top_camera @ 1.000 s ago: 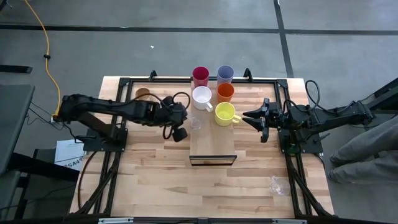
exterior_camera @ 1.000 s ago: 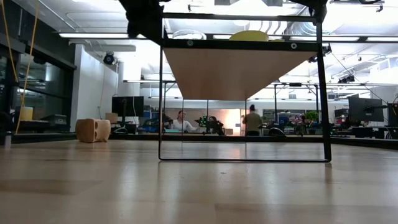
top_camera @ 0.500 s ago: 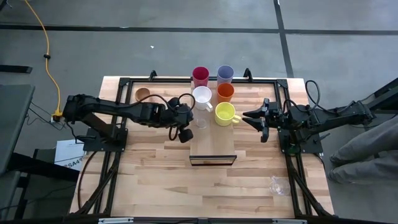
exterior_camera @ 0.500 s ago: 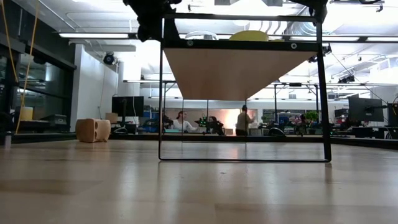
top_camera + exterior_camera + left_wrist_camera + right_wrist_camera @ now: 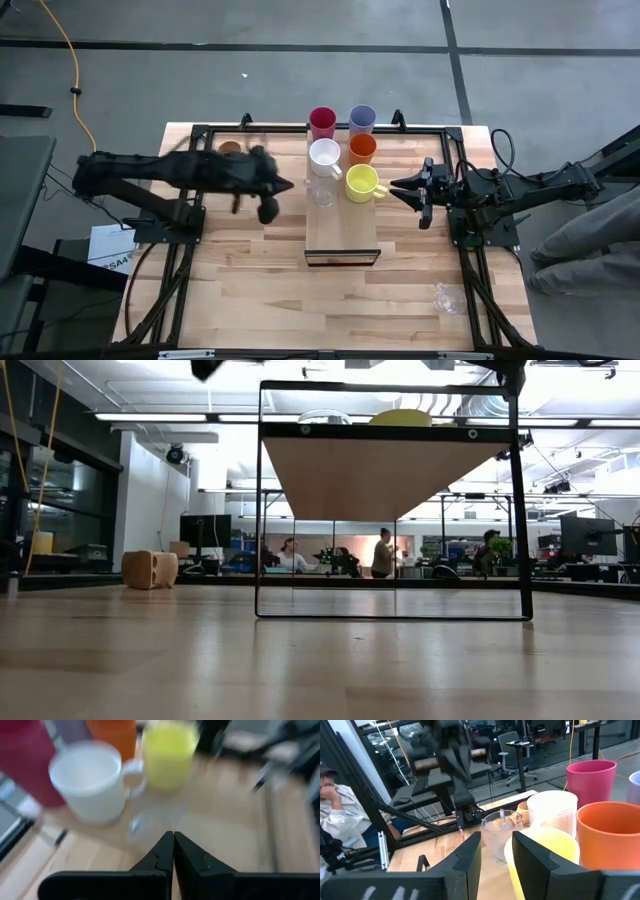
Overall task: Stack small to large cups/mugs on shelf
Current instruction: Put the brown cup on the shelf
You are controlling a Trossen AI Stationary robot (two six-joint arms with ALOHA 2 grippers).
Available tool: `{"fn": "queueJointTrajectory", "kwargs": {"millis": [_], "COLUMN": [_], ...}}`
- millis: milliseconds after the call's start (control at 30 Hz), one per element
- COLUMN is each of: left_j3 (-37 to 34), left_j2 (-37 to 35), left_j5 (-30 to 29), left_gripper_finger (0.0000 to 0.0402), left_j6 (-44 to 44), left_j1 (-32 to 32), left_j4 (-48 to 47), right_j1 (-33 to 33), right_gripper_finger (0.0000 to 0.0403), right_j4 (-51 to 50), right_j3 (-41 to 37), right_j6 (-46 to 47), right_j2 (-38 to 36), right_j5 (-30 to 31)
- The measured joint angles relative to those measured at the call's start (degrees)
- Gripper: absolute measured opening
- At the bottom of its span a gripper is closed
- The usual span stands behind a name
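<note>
On the shelf [image 5: 342, 225], centre of the high view, stand 6 vessels: the crimson tumbler [image 5: 322, 122] and lavender tumbler [image 5: 361, 119] at the top, the white mug [image 5: 324, 156] and orange tumbler [image 5: 362, 148] below them, then the yellow mug [image 5: 362, 183] with a clear glass [image 5: 321, 191] just beside it, below the white mug. The lower half of the board is bare.

Outstanding, as far as the views show: the wooden handled cup [image 5: 230, 148] sits on the tabletop in the upper left, partly behind the left arm, and a second clear glass [image 5: 447, 296] lies at the lower right, well apart from the shelf. Judged roughly three-quarters placed — whether the order runs strictly small to large cannot be confirmed from above.

Left gripper [image 5: 173, 837]: fingers pressed together and empty, left of the shelf in the high view, apart from the clear glass [image 5: 155, 822].

Right gripper [image 5: 496, 851]: fingers parted, holding nothing, waiting right of the yellow mug [image 5: 545, 852] — no contact.
</note>
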Motion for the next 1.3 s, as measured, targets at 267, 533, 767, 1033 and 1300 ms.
{"fn": "queueJointTrajectory", "kwargs": {"millis": [267, 533, 767, 1033, 1300], "left_j3": [-16.3, -33.7, -35.1, -35.1, -35.1], "left_j2": [-18.6, -36.3, -40.1, -40.2, -40.2], "left_j5": [1.8, 1.8, 1.7, 1.7, 0.6], "left_gripper_finger": [0.0000, 0.0000, 0.0010, 0.0042, 0.0072], "left_j6": [1.2, -3.3, -1.3, -0.1, -0.1], "left_j1": [0.0, 0.0, 0.0, 0.0, 0.0], "left_j4": [26.2, 37.9, 37.8, 37.7, 37.7], "right_j1": [0.0, 0.0, 0.0, 0.0, 0.0], "right_gripper_finger": [0.0101, 0.0101, 0.0101, 0.0101, 0.0101], "right_j4": [0.0, 0.5, 0.5, 0.5, 0.5], "right_j3": [0.0, 0.0, 0.0, 0.0, 0.0], "right_j6": [-3.7, -3.8, -3.8, -3.8, -3.8], "right_j2": [0.0, 0.0, 0.0, 0.0, 0.0], "right_j5": [0.0, 0.0, 0.0, 0.0, 0.0]}}
